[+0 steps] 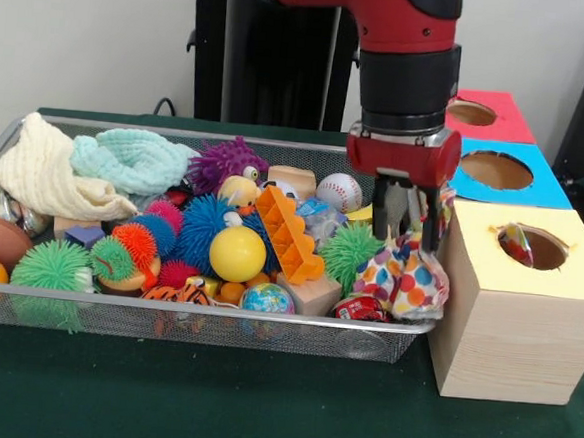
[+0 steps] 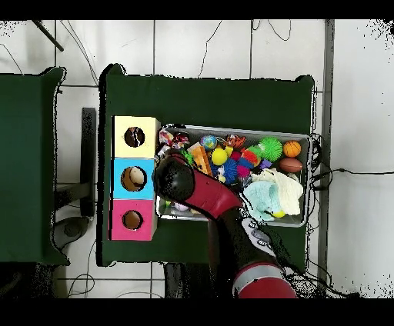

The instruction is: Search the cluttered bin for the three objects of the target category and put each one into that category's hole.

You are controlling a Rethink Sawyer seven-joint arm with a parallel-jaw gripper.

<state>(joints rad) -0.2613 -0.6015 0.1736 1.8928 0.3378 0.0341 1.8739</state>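
The end effector (image 1: 408, 230) is open at a polka-dot cloth (image 1: 402, 278) at the bin's (image 1: 215, 319) end. From overhead, the arm (image 2: 202, 194) hides the end effector, but not all of the cloth.

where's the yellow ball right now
Front view: the yellow ball sits near the middle of the bin, toward its front edge, left of the orange block and just above the globe ball.

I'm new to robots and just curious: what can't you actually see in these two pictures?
- Front view: the gripper fingers' tips cover part of the polka-dot cloth bag.
- Overhead view: the red and black arm hides the gripper, but not all of that bag.
- Front view: the yellow-topped wooden box shows only a scrap of patterned cloth in its hole.
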